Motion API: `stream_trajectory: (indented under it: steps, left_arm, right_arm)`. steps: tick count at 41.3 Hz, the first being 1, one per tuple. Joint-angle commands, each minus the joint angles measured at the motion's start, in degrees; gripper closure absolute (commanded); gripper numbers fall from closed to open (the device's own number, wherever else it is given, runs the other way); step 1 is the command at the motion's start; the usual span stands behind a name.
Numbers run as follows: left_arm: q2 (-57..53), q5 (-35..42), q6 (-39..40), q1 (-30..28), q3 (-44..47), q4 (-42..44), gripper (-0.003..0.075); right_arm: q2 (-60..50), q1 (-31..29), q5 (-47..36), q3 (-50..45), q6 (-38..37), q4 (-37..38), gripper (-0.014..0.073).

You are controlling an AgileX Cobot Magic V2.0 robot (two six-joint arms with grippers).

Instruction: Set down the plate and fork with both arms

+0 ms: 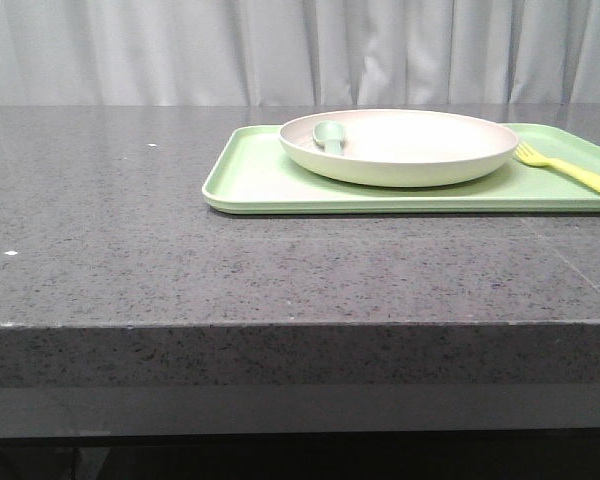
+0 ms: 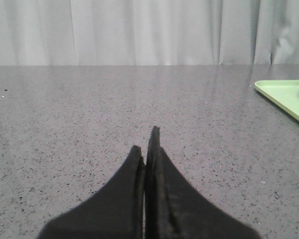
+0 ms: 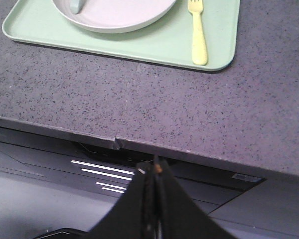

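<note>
Plate [image 1: 400, 148] and fork [image 1: 570, 170] on tray [image 1: 250, 180], spoon [image 1: 330, 134] in plate; left tool [image 2: 149, 144] and right tool [image 3: 153, 167] pressed together, empty.

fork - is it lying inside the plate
No, the fork lies flat on the green tray beside the plate, with tray surface showing between them.
</note>
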State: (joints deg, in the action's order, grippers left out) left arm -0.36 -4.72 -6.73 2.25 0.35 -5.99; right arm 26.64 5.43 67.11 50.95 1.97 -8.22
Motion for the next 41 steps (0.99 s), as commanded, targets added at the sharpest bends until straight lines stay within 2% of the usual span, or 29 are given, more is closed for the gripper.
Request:
stream_trajectory:
  steps: [1, 13, 20, 41]
  left_arm:
    - [-1.28, 5.64, 0.65, -0.18, 0.18, -0.73, 0.0738]
    - [-1.18, 5.64, 1.32, -0.18, 0.18, -2.48, 0.0738]
    - [-1.18, 5.64, 7.57, -0.05, 0.18, 3.44, 0.0738]
    - [-1.18, 8.89, 7.57, 0.05, 0.18, 3.03, 0.0738]
  right_arm:
    - [0.59, 0.06, -3.43, 1.12, 0.01, 0.11, 0.0715]
    - [0.59, 0.06, -3.43, 1.12, 0.01, 0.11, 0.0715]
    - [0.59, 0.06, -3.43, 1.12, 0.01, 0.11, 0.0715]
    - [0.59, 0.06, -3.43, 1.12, 0.01, 0.11, 0.0715]
